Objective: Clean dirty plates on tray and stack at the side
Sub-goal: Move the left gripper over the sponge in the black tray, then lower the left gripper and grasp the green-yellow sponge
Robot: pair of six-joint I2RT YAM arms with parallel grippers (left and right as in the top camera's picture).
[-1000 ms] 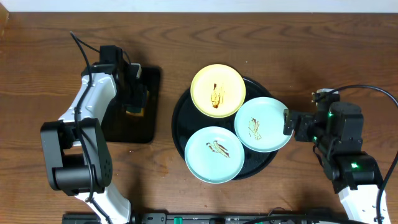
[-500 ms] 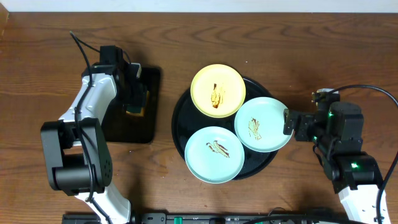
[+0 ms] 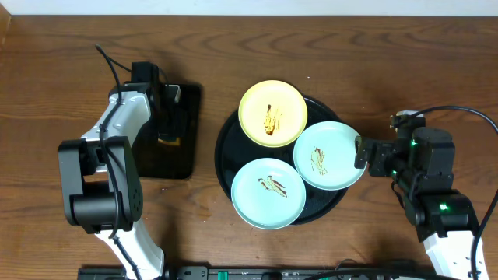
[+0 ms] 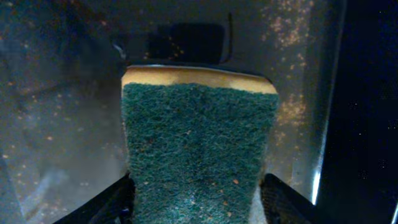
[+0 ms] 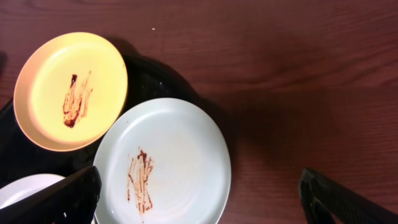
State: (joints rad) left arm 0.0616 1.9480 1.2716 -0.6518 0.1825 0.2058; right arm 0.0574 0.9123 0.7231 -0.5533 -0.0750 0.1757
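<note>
Green sponge (image 4: pixel 199 149) is between the left gripper's fingers near the desk's left edge: lift it straight, then carry it to the streaked plates (image 3: pixel 268 193) on the mid-desk tray (image 3: pixel 227 148), beside the wide-spread right gripper (image 3: pixel 359 153).

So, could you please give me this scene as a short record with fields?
tray: large round glossy black tray, holding all three plates
plates: one pale yellow round plate, two pale mint-blue round plates, all brown-streaked
left hand: fingers flank green-and-yellow sponge on rectangular black tray; grip unclear
right hand: open, at one mint-blue plate's edge
side: brown wood-grain tabletop, no plates on it
</note>
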